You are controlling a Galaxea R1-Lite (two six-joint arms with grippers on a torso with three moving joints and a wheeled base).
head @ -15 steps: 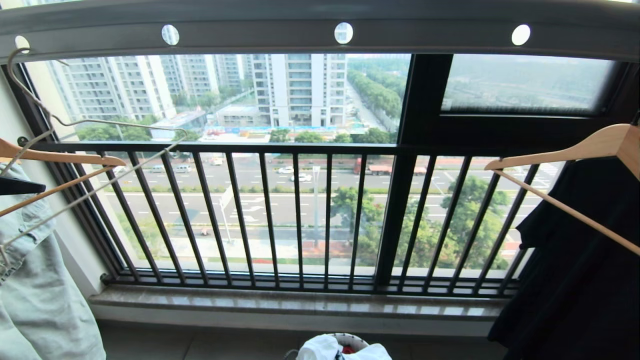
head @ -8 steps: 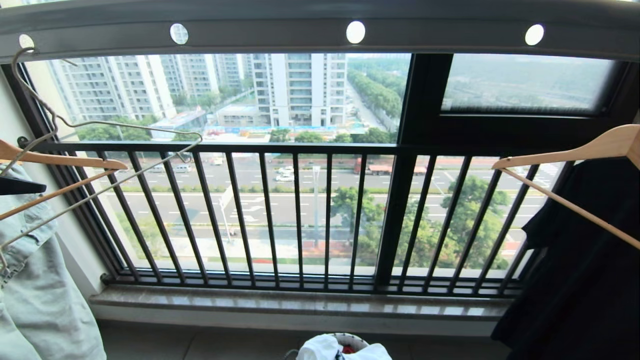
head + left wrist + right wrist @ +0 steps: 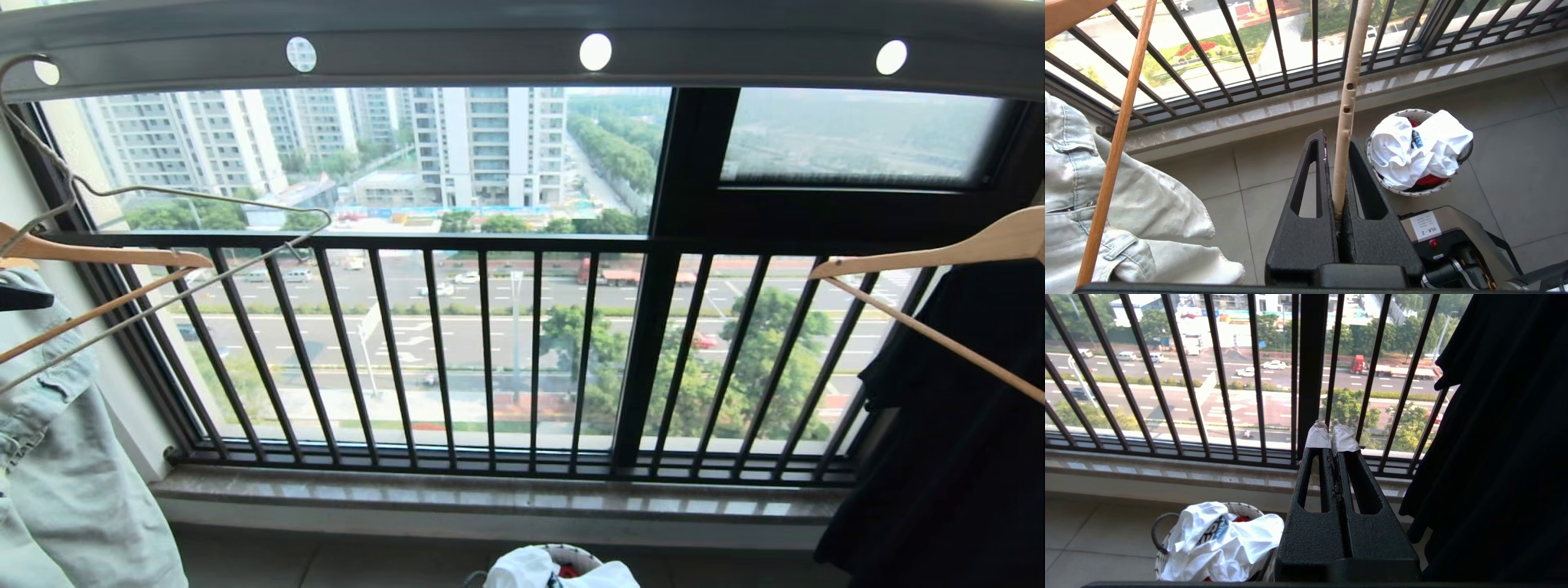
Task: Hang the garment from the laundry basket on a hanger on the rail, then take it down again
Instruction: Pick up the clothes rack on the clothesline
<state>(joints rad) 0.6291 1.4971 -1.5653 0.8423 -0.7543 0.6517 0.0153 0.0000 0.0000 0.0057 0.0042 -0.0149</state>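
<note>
1. The garment (image 3: 1419, 149), a white T-shirt with a dark blue logo showing in its folds, lies crumpled in the laundry basket (image 3: 1414, 192) on the tiled floor (image 3: 1506, 163), heaped above the rim, with a red garment (image 3: 1427, 179) under it.
2. The basket stands near the stone window sill (image 3: 490, 494), below the black barred railing (image 3: 441, 351).
3. The left pincer (image 3: 1338, 141) is pinched onto the cream-white hanger (image 3: 1349, 90), whose notched bar runs up from between its fingers.
4. In the head view the hanger (image 3: 188, 196) hangs at the left, its long hook reaching up at the left end of the grey holed rail (image 3: 457, 53).
5. Just beside it a wooden hanger (image 3: 98, 257) carries a pale denim garment (image 3: 65, 474).
6. The right pincer (image 3: 1332, 439) has its fingers pressed together on nothing, their tips wrapped in white, near a black garment (image 3: 1502, 437) on another wooden hanger (image 3: 971, 245) at the right.
</note>
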